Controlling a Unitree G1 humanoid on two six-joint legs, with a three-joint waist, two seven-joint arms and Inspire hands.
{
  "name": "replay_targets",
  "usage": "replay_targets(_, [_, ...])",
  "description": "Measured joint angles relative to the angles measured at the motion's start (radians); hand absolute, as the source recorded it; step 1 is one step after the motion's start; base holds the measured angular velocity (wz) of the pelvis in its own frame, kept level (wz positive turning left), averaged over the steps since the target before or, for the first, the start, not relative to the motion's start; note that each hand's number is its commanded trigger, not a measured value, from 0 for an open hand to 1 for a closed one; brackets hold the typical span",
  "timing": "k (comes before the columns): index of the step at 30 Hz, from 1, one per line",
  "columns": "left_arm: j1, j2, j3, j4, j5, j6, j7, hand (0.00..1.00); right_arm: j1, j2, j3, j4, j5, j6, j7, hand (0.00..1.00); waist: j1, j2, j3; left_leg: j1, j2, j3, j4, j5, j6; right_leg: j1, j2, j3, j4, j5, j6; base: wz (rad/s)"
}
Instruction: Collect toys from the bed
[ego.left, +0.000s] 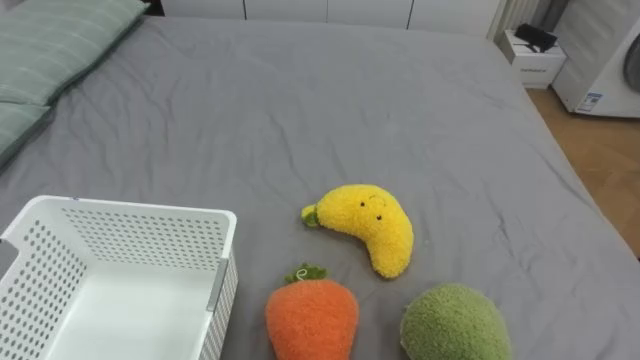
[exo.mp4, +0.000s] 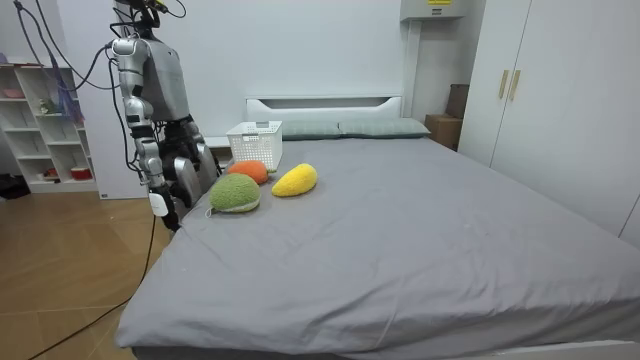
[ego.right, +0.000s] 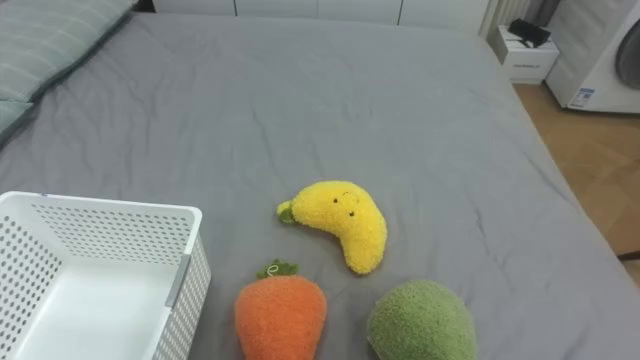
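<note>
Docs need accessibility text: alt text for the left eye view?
Three plush toys lie on a grey bed near the view's lower edge: a yellow banana, an orange carrot and a green round toy. A white perforated basket stands to their left on the bed, and pillows lie at the upper left.

Identify each toy by colour: banana plush (ego.left: 365, 225), yellow with green stem, at centre; carrot plush (ego.left: 312, 318), orange with green leaves, at 6 o'clock; round plush (ego.left: 455, 322), mottled green, at 5 o'clock. Note the basket (ego.left: 140, 238) at 8 o'clock: white, dotted with holes. The bed sheet (ego.left: 300, 110) is plain grey. The pillow (ego.left: 50, 45) at 10 o'clock is grey-green, thinly striped.
</note>
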Motion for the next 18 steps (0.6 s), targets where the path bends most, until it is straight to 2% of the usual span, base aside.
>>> replay_targets(7, [0.001,0.002,0.0,-0.006,0.021,0.0,0.0,0.0,-0.001,0.001,0.0,0.0,-0.006,-0.001,0.002,0.0,-0.009,-0.003,-0.0021,-0.004,0.0,0.0,0.003,0.0,0.0,0.001,0.0,-0.004,-0.011,0.001,-0.002,0.0])
replay_targets(18, [0.006,0.005,0.002,-0.006,0.02,-0.01,-0.002,0.0,-0.002,0.009,-0.003,0.001,0.013,-0.008,-0.018,0.0,-0.011,-0.007,0.0005,0.007,0.0,0.0,-0.005,0.0,-0.001,0.009,0.002,0.0,-0.009,0.001,-0.002,-0.01])
